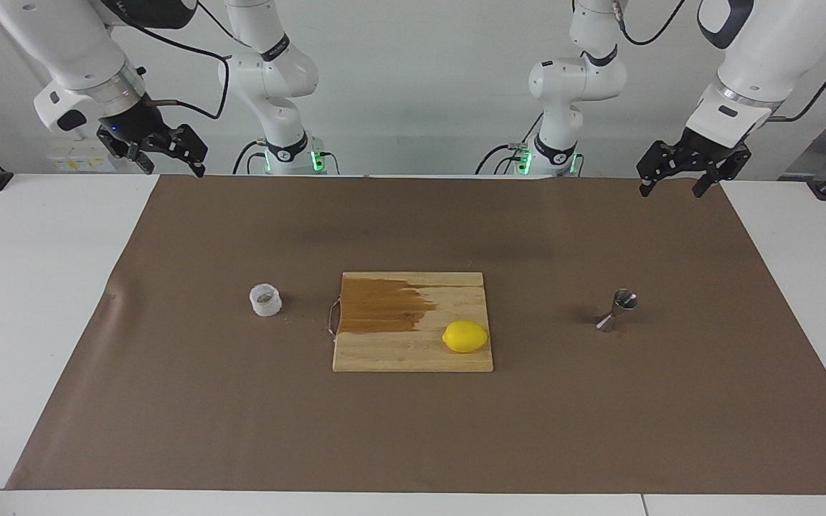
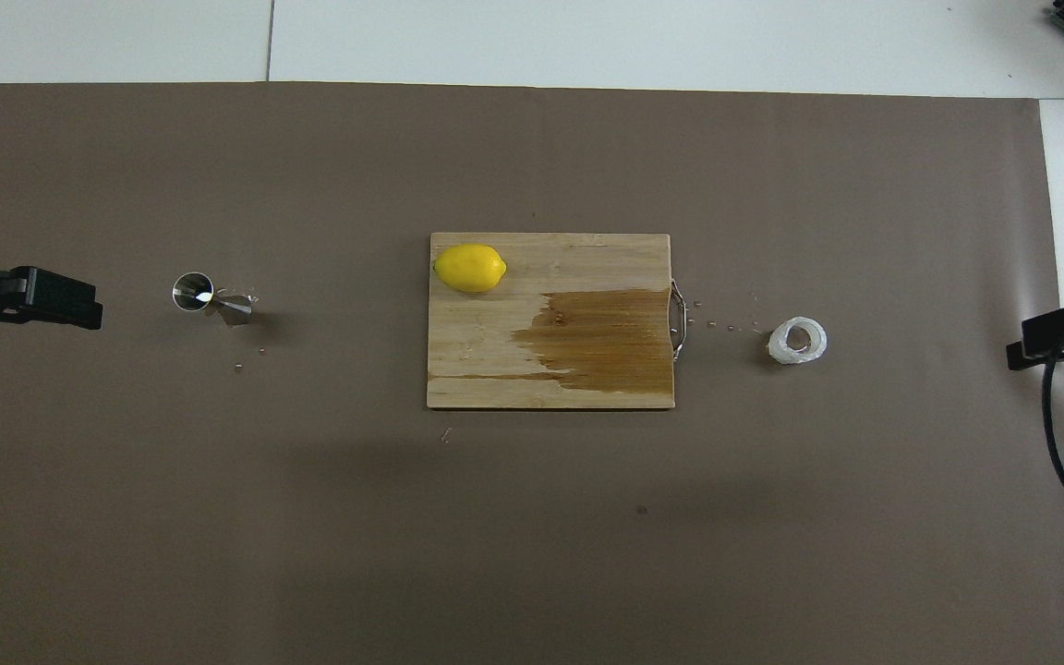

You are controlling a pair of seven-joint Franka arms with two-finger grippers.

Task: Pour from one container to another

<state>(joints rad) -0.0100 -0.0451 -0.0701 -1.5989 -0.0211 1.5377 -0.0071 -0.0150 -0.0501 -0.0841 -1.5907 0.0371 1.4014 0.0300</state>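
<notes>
Presently, both arms raised and idle over the two ends of the brown mat (image 1: 169, 430).

Left gripper (image 1: 673, 188): hanging over the middle of the mat's side at the left arm's end, fingers apart, holding nothing. Only one black fingertip seen from overhead (image 2: 56, 300).

Right gripper (image 1: 169, 161): hanging over the middle of the mat's side at the right arm's end, fingers apart, empty. Tip alone visible in overhead view (image 2: 1058, 337).

White cup (image 1: 265, 299): upright on the mat, toward the right arm's end, just beside the handle end of the cutting board (image 1: 456, 287). Translucent, textured wall; something brownish inside.

Steel jigger (image 1: 617, 310): standing on the mat toward the left arm's end, well apart from the board, open cone up. Well apart from the cup, board between them.

Board: centre of the mat, dark wet patch over the part nearer the robots and the cup. Lemon (image 1: 465, 336) on the board's corner toward the jigger, farther from the robots than the wet patch.

Small droplets (image 2: 712, 323) on the mat between board handle and cup; a few more near the jigger.
</notes>
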